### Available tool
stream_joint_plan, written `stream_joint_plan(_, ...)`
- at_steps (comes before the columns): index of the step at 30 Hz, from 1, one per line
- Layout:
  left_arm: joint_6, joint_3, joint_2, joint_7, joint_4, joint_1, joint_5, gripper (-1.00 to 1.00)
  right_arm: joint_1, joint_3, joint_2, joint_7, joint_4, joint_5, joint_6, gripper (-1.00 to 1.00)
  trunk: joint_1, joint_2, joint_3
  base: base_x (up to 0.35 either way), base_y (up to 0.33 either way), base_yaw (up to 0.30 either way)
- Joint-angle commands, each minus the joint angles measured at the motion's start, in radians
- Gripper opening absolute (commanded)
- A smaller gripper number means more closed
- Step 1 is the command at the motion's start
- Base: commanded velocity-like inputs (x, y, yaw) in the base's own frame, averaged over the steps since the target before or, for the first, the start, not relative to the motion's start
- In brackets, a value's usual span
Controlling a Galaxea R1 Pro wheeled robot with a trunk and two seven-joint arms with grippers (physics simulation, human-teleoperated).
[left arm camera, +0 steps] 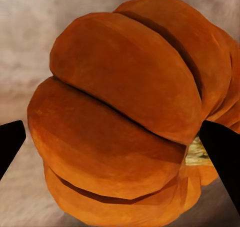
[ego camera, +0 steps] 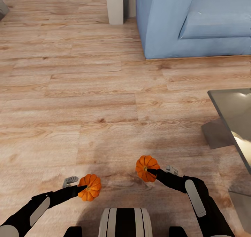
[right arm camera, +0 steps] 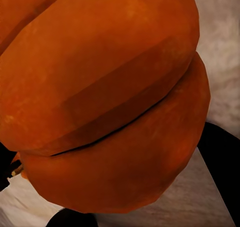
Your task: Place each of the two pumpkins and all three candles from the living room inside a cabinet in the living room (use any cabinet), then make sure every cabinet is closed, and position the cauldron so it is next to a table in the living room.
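Two squat, ribbed, bright-orange pumpkins held above the wood floor (ego camera: 87, 101), one (ego camera: 89, 187) pinched in the left gripper (ego camera: 83, 187), one (ego camera: 146, 168) pinched in the right gripper (ego camera: 152, 171), the glass table (ego camera: 234, 116) off to the right.

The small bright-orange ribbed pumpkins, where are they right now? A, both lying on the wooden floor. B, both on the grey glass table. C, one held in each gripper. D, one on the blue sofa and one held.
C: the left gripper is shut on one small bright-orange ribbed pumpkin and the right gripper on the other pumpkin, above the wooden floor.
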Motion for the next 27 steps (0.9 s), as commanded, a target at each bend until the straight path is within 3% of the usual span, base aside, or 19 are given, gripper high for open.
stream_joint_plan(1, 0.003, 0.000, 0.001, 0.031, 0.001, -0.001, 0.002, -1.00, 0.000, -0.002, 0.000, 0.009, 0.000, 0.009, 0.004, -1.00, 0.000, 0.000, 0.003, 0.000, 0.000, 0.000)
stream_joint_plan(6, 0.001, 0.000, 0.001, 0.031, 0.001, 0.000, 0.002, -1.00, 0.000, -0.002, 0.000, 0.009, 0.000, 0.009, 0.004, -1.00, 0.000, 0.000, 0.003, 0.000, 0.000, 0.000)
stream_joint_plan(16, 0.031, -0.001, 0.007, 0.013, -0.003, -0.001, 0.005, -1.00, 0.000, -0.002, 0.001, 0.009, 0.000, 0.008, 0.004, -1.00, -0.005, 0.002, 0.042, 0.000, 0.000, 0.000)
stream_joint_plan(19, 0.147, 0.002, 0.015, -0.005, -0.073, -0.001, 0.003, -1.00, 0.000, -0.002, 0.002, 0.009, 0.001, 0.009, 0.004, -1.00, -0.006, 0.003, 0.054, 0.000, 0.000, 0.000)
stream_joint_plan(21, 0.265, 0.027, 0.029, -0.009, -0.148, -0.001, 0.003, -1.00, 0.000, -0.001, 0.003, 0.009, 0.001, 0.009, 0.002, -1.00, -0.007, 0.004, 0.061, 0.000, 0.000, 0.000)
stream_joint_plan(23, 0.417, 0.080, 0.043, -0.012, -0.196, 0.000, 0.004, -1.00, 0.000, -0.001, 0.002, 0.009, 0.001, 0.008, 0.003, -1.00, -0.008, 0.004, 0.069, 0.000, 0.000, 0.000)
stream_joint_plan(27, 0.578, 0.156, 0.060, -0.013, -0.210, 0.000, 0.006, -1.00, 0.000, -0.002, 0.001, 0.009, 0.001, 0.008, 0.006, -1.00, -0.010, 0.005, 0.085, 0.000, 0.000, 0.000)
